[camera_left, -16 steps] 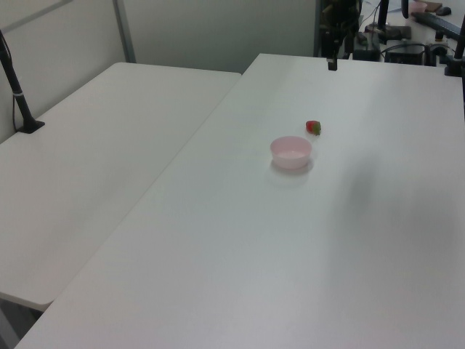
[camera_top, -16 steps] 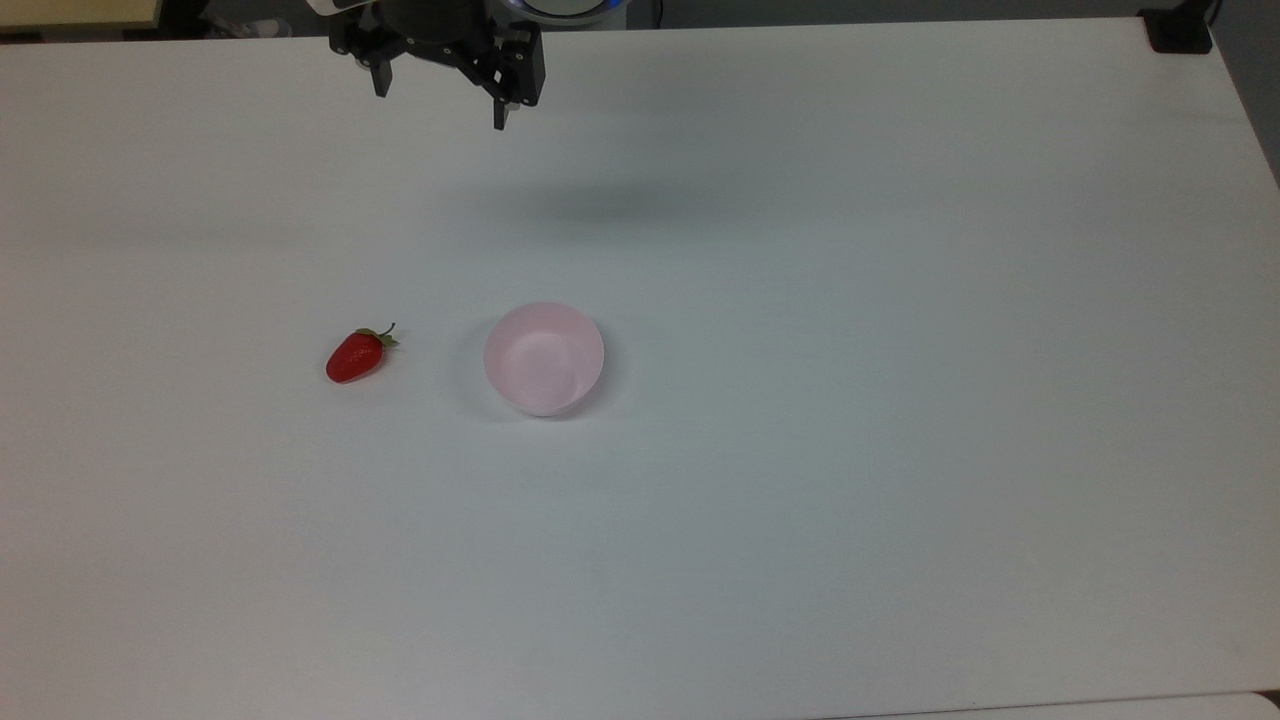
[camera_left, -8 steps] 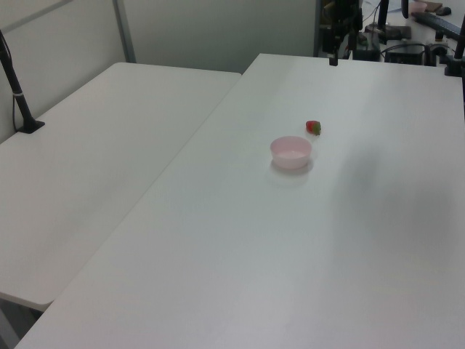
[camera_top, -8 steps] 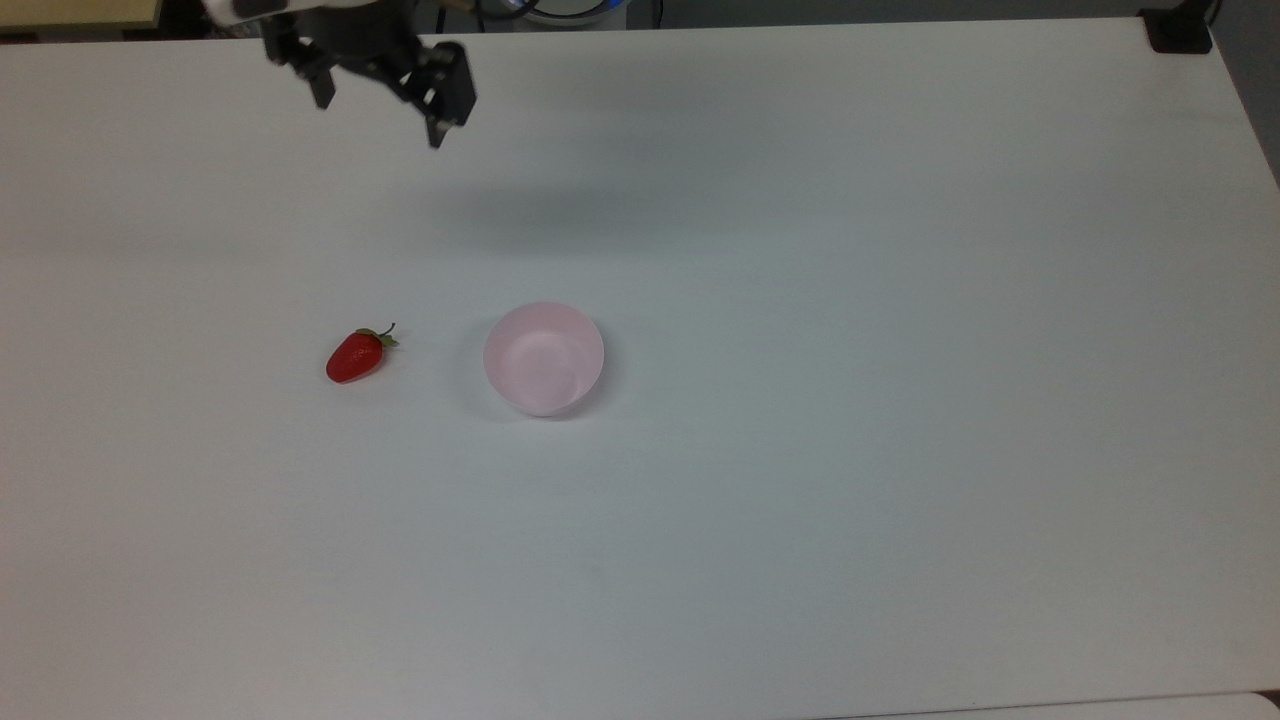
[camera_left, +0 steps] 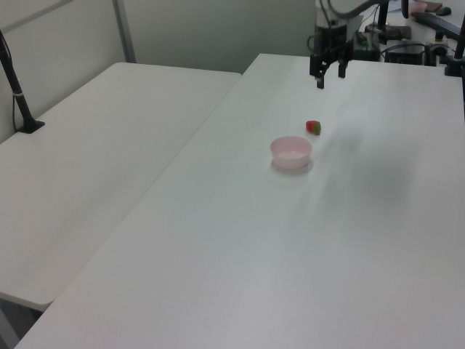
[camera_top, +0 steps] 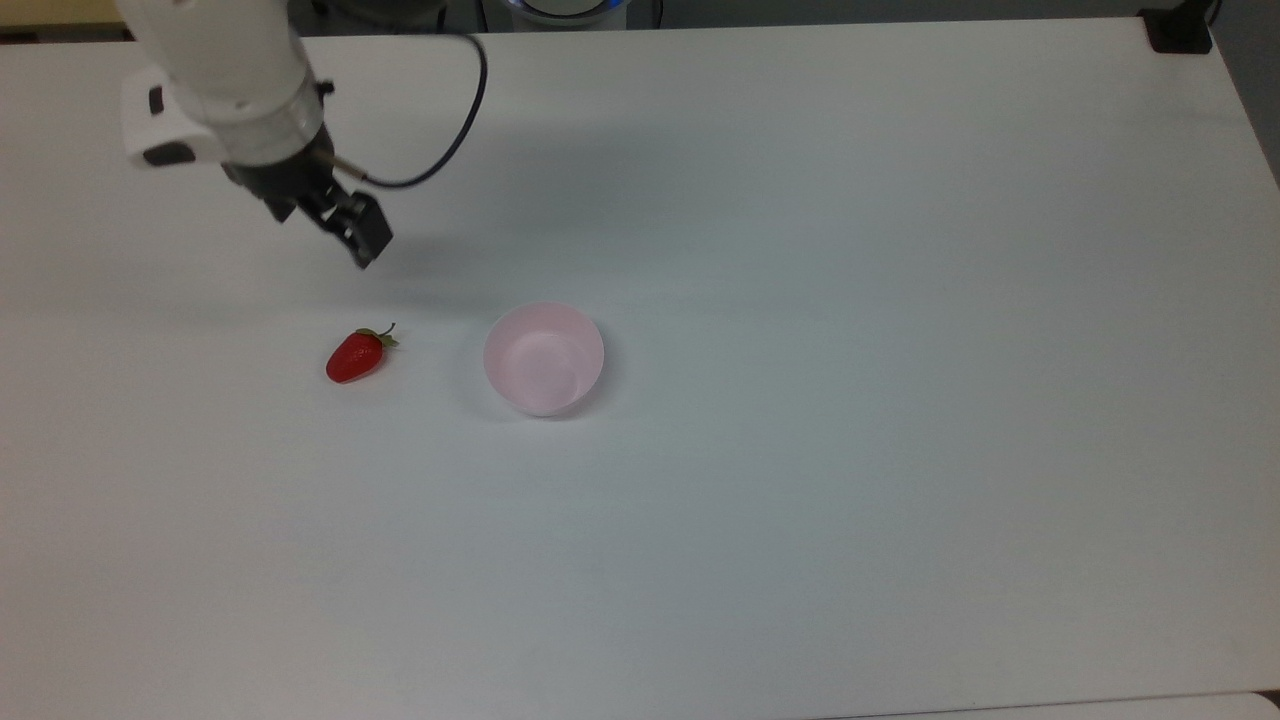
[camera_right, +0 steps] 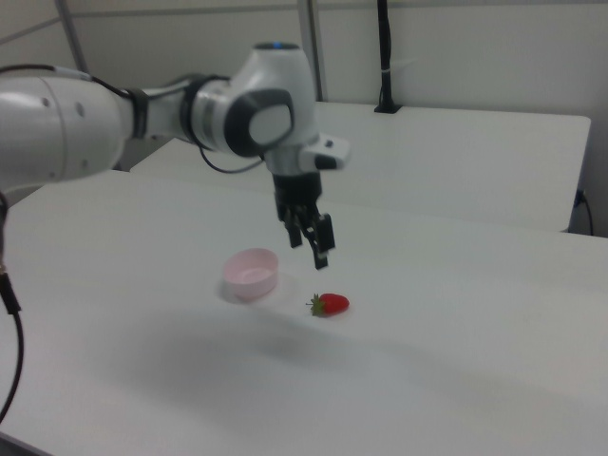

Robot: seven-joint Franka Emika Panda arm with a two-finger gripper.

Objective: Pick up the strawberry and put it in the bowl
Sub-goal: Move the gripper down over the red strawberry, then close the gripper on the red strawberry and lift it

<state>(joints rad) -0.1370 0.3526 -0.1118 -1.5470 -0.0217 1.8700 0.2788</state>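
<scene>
Table [camera_top: 900, 250]: white, bare apart from the two task things.
Gripper [camera_right: 310, 239]: fingers parted, holding nothing, raised above the tabletop.
Bowl [camera_top: 544, 358]: pale pink, smooth, nothing inside; below the gripper toward the top view's right.
Strawberry [camera_top: 354, 357]: glossy red, green cap; lying on the table beneath the gripper, untouched.
Progress: grasp not yet made; pick and drop remain.

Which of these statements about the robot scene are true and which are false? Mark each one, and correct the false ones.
1. The strawberry lies on the table, outside the bowl. True.
2. The gripper holds the strawberry. False: it hangs above the table, open and holding nothing.
3. The bowl has nothing in it. True.
4. In the top view the strawberry lies to the bowl's right. False: it lies to the bowl's left.
5. The strawberry touches the bowl. False: bare table separates them.
</scene>
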